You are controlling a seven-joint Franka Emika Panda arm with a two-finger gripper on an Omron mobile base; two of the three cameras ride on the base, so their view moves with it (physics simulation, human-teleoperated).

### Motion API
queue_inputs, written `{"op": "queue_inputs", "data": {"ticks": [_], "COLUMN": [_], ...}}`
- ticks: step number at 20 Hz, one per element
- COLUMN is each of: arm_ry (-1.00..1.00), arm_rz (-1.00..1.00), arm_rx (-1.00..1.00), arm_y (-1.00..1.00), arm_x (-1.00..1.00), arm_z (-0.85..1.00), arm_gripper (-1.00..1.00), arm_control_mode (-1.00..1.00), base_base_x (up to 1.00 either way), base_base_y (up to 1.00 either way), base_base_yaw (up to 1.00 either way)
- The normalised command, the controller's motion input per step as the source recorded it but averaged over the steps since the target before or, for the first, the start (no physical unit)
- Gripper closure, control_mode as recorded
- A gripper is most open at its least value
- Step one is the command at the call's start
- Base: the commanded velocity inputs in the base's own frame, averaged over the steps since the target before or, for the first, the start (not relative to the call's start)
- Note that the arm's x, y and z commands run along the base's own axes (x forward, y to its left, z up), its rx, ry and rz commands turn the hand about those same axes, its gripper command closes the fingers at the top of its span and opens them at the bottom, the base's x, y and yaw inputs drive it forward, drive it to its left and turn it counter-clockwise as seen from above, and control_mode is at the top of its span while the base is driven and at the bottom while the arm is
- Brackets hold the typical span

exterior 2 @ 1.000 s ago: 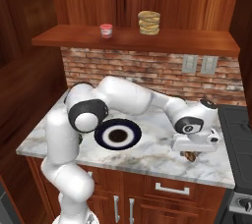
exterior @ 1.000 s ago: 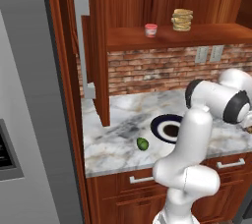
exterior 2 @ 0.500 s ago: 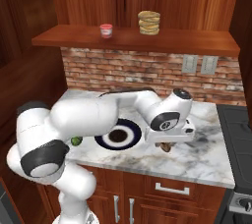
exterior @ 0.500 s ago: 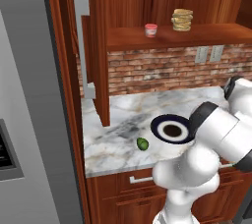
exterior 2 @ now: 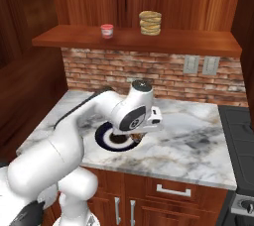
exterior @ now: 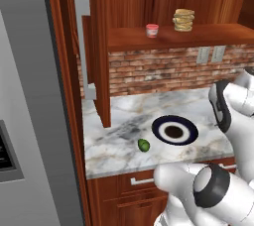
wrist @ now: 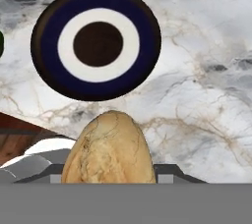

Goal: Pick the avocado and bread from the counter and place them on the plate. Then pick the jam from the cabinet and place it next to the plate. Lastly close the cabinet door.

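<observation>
Half the bread (wrist: 109, 148) cut off below.

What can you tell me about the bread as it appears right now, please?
The bread is a small, smooth oval loaf, tan-brown with fine crackle lines on its crust. In the hand view it sits in the gripper, raised off the marble counter, just short of the plate and not touching it.
</observation>
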Motion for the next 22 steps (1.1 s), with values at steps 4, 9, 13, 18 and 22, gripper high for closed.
{"op": "queue_inputs", "data": {"ticks": [4,9,13,18,22], "arm_ry": [-0.07,-0.01,0.0,0.0,0.0], "arm_rz": [0.0,0.0,0.0,0.0,0.0], "arm_rx": [0.0,0.0,0.0,0.0,0.0], "arm_y": [0.76,0.5,0.16,0.0,0.0], "arm_x": [-0.01,0.0,0.09,0.26,0.34], "arm_z": [0.29,0.13,0.0,0.0,0.0], "arm_gripper": [1.0,1.0,1.0,1.0,1.0], "arm_control_mode": [-1.0,-1.0,-1.0,-1.0,-1.0], "base_base_x": [0.0,0.0,0.0,0.0,0.0], "base_base_y": [0.0,0.0,0.0,0.0,0.0], "base_base_yaw": [0.0,0.0,0.0,0.0,0.0]}}
